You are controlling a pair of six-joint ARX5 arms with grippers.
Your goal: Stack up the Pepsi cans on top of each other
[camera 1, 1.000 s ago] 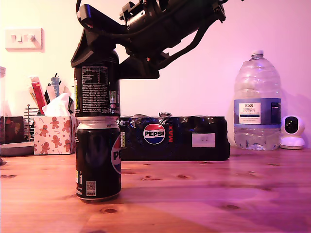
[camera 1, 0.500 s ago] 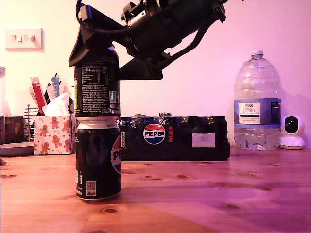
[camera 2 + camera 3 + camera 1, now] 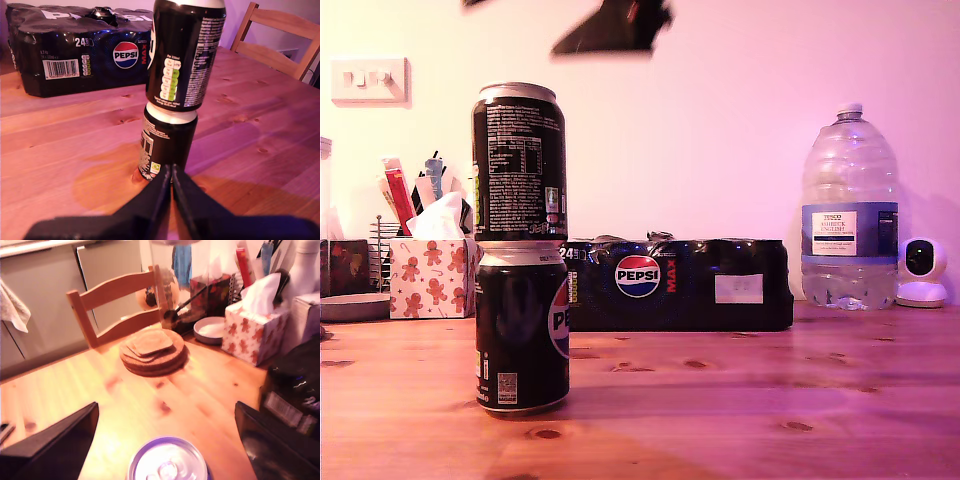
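Now that my second gripper (image 3: 165, 440) has let go and lifted away, the upper Pepsi can (image 3: 519, 162), which it clasped near the rim half a second ago, stands unsupported on the lower Pepsi can (image 3: 523, 326). The pair forms one upright column on the wooden table (image 3: 740, 400), toward the exterior view's left, in front of the Pepsi Max 24-pack (image 3: 680, 284) and the tissue box (image 3: 430, 275). Only a dark fragment of an arm remains at the exterior view's top edge. The second gripper's jaws are spread wide and empty, the can's silver lid visible between them from above. My first gripper (image 3: 172, 182) sits low on the table near the lower can, its fingers pressed together on nothing. Judged from the cans' alignment, the stack appears complete and stable.
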